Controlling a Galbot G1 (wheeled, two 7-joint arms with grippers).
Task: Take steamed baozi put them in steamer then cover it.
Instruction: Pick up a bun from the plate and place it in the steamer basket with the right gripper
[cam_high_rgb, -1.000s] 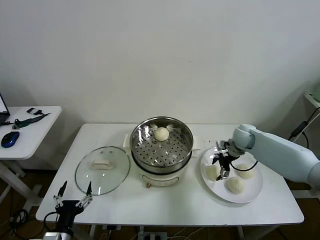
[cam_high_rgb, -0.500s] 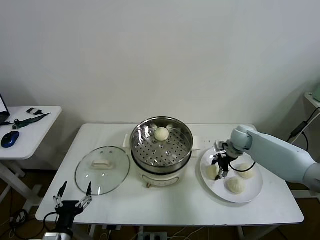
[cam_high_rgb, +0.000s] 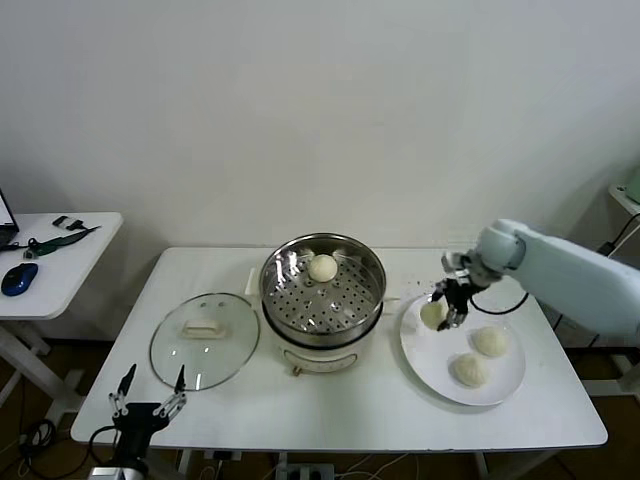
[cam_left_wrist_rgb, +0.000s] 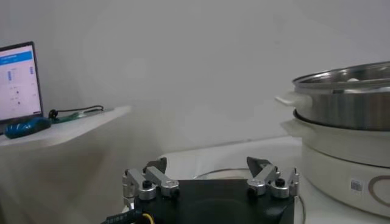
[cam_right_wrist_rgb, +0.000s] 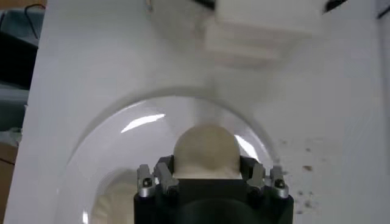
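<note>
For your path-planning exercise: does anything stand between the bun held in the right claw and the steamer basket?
Nothing visible does. The right claw holds a baozi above the plate, and the steamer beside it is uncovered; its lid lies on the far side. One bun already sits inside.

- Right arm (cam_high_rgb: 570, 275): smooth, pale blue-white rounded shell, with a thin black cable looping near the wrist.
- Right gripper (cam_high_rgb: 446, 303): small black body with silver metal finger links and round screws.
- Left gripper (cam_left_wrist_rgb: 210, 182): black block base, silver hinged fingers with dark tips.
</note>
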